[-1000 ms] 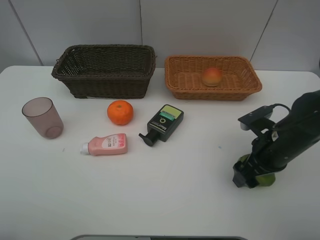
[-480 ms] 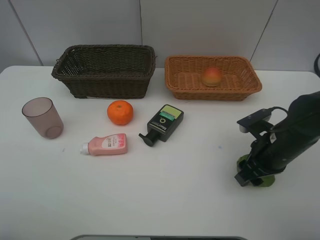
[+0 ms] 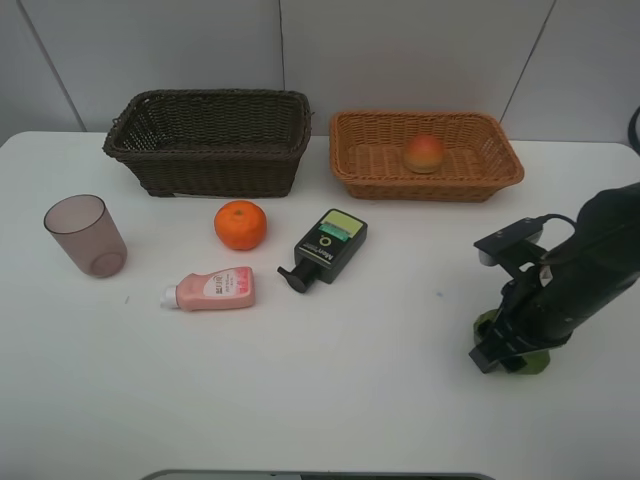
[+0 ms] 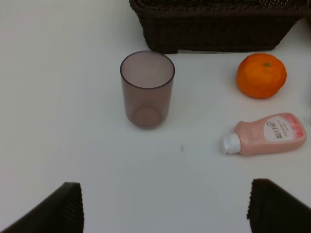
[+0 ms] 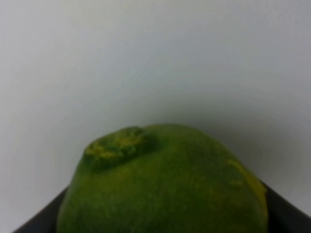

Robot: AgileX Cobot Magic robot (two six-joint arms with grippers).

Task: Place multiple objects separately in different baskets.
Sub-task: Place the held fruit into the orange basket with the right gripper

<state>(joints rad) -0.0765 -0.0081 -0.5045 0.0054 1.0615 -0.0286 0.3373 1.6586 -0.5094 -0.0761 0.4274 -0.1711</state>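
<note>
Since the right hand clasps the green fruit beneath it, lift vertically and slowly, avoiding any roll.

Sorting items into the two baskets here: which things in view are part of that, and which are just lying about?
Part of the job: dark brown basket, tan basket, peach inside it, orange, green fruit in the right pincer, mauve cup, pump bottle, pink bottle.
Just lying about: none seen; besides these, only the table and wall.
</note>
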